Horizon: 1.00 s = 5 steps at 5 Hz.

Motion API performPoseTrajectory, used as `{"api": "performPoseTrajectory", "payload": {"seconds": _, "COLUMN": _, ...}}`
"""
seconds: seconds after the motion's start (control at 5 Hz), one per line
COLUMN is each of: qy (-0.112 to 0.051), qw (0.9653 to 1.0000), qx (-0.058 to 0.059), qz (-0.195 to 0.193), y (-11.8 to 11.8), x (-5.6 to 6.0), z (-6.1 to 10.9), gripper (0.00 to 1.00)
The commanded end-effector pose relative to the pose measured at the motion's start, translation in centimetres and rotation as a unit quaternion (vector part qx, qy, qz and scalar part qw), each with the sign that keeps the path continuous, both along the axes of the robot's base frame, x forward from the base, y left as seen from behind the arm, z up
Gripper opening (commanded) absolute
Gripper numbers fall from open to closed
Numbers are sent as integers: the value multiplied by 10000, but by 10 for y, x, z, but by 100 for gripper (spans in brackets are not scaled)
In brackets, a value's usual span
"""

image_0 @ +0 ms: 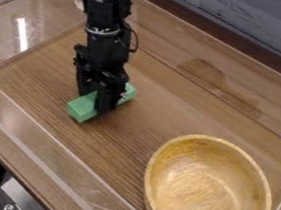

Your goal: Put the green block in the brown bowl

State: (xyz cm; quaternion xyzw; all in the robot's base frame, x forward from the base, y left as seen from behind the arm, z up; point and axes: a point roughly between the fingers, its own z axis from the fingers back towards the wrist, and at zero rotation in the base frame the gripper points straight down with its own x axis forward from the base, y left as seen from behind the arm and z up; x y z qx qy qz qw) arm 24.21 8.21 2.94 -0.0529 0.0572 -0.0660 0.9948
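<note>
Camera view: block [84, 107] lies flat on the tabletop [199, 97], well apart from the bowl [210, 195] — hand [100, 97] is down over it, clamped across its middle. Grasp looks made; lifting and carrying to the bowl remain.

Block [88, 107]: flat on table [199, 97], left of centre. Gripper [96, 96]: directly over block, fingers down either side of it, seemingly touching. Bowl [209, 192]: on table, near right corner, well apart from block. Wall [252, 19]: behind table, far side.
</note>
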Motion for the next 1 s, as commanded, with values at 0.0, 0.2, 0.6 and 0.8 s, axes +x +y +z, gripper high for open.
{"api": "performPoseTrajectory", "payload": {"seconds": 0.0, "qy": -366, "qw": 9992, "qx": 124, "qz": 136, "y": 7, "x": 13, "z": 28, "gripper": 0}}
{"api": "performPoseTrajectory", "payload": {"seconds": 0.2, "qy": -384, "qw": 9990, "qx": 119, "qz": 218, "y": 7, "x": 15, "z": 40, "gripper": 0}}
{"api": "performPoseTrajectory", "payload": {"seconds": 0.6, "qy": -712, "qw": 9969, "qx": 140, "qz": 291, "y": 10, "x": 29, "z": 67, "gripper": 0}}
{"api": "performPoseTrajectory", "payload": {"seconds": 0.8, "qy": -837, "qw": 9959, "qx": 145, "qz": 314, "y": 14, "x": 39, "z": 70, "gripper": 0}}
